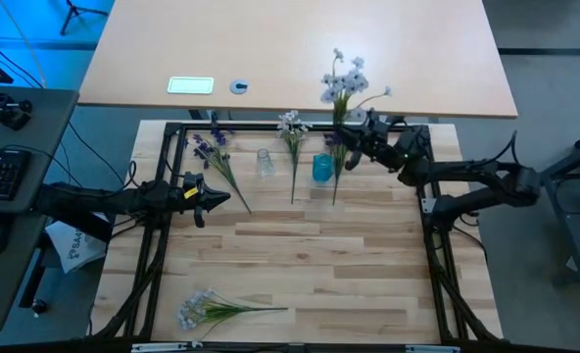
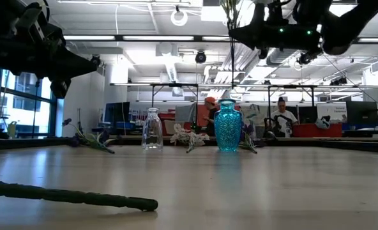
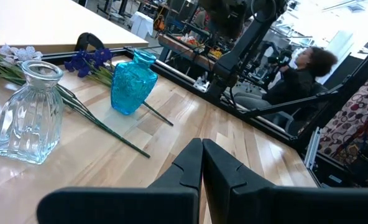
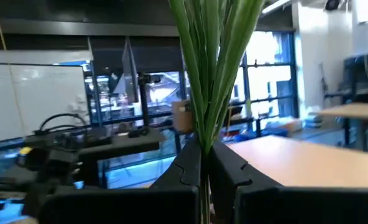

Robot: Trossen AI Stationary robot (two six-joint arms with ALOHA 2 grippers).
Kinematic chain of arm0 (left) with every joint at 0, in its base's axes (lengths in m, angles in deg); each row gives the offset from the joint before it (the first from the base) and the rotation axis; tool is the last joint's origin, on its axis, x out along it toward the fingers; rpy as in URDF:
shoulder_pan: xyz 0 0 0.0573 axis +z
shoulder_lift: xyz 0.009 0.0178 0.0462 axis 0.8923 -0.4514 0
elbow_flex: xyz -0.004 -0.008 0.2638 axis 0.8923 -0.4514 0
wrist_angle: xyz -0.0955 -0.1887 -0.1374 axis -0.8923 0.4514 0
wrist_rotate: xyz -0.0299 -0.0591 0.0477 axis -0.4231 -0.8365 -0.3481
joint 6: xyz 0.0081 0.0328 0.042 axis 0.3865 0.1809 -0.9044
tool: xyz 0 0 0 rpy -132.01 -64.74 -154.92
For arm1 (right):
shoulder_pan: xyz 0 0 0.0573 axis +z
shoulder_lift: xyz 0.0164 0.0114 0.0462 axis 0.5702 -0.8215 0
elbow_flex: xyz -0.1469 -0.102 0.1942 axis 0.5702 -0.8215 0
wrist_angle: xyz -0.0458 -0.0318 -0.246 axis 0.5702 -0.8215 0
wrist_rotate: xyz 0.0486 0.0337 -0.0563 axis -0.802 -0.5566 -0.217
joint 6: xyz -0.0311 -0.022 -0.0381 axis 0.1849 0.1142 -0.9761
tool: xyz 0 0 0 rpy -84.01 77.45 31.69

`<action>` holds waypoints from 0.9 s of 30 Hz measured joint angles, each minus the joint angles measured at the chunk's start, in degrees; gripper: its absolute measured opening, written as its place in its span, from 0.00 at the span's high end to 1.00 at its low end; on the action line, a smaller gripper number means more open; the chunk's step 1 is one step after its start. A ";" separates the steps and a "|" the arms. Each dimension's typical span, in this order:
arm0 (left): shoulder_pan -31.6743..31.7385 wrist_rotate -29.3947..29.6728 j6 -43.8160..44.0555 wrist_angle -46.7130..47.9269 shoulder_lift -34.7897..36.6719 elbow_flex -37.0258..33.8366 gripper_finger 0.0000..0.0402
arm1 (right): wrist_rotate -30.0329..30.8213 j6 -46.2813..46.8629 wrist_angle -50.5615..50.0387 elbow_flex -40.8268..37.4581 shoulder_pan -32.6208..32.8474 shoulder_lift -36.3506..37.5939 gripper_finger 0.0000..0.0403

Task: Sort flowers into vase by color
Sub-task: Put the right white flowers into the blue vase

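Observation:
My right gripper is shut on a sprig with white and pale-blue blossoms, raised above the blue vase. In the low view the sprig's thin stem hangs above that vase's mouth. My left gripper is shut and empty at the table's left, above the boards. A clear vase stands left of the blue one. A purple sprig, a white sprig and another purple sprig lie on the table near the vases. One pale sprig lies near the front left. My right gripper pinches the sprig's bundle of green stems between its two fingers, below the blossoms. The fingers come about level from the table's right and lie across the stems. The sprig stands upright, lifted clear, with its stem end hanging free above the blue vase.
A pale desk stands beyond the far edge with a small card and a round object on it. A black frame borders the table. People sit in the room behind. The middle of the boards is bare.

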 joint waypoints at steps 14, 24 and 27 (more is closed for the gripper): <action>0.00 0.01 -0.01 0.00 0.00 0.01 1.00 | 1.50 -0.38 0.56 2.13 -0.45 -10.67 1.00; 0.00 0.00 0.00 0.00 0.00 0.00 1.00 | -0.51 2.46 -4.05 2.13 -0.45 -8.84 0.93; 0.00 0.01 -0.01 0.00 0.00 0.00 1.00 | -0.85 2.17 -10.27 2.13 -0.45 -5.32 0.86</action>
